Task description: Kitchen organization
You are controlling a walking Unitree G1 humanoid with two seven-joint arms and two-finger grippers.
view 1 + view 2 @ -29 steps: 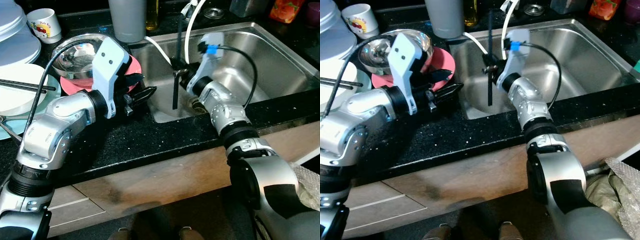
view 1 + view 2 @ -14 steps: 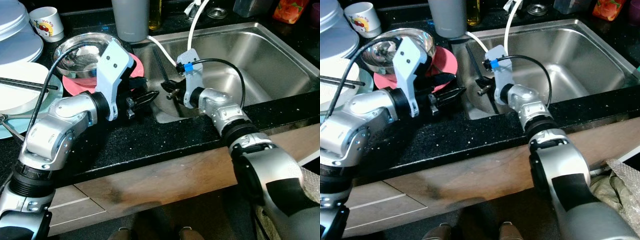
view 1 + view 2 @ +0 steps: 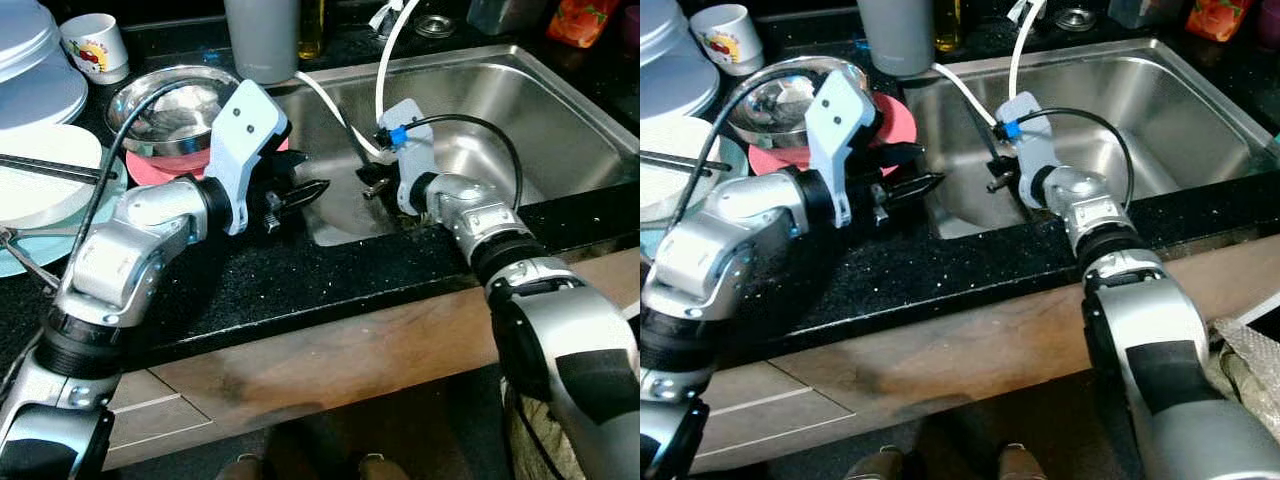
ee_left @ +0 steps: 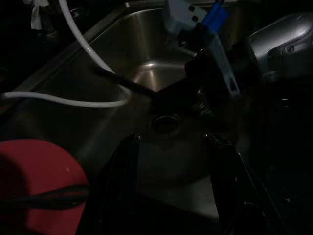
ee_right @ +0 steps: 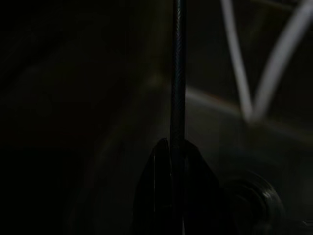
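Over the sink (image 3: 560, 110), right tool (image 5: 172, 147), pinching a chopstick (image 5: 177, 73), has tilted it; left tool (image 4: 171, 186) gapes.

Silver jointed arms, pale-blue wrist plates, black cables, black-fingered left pincer (image 3: 300, 192).

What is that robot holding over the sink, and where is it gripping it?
The right hand pinches a thin black chopstick near one end, over the sink. The left hand holds nothing, its fingers open beside the sink.
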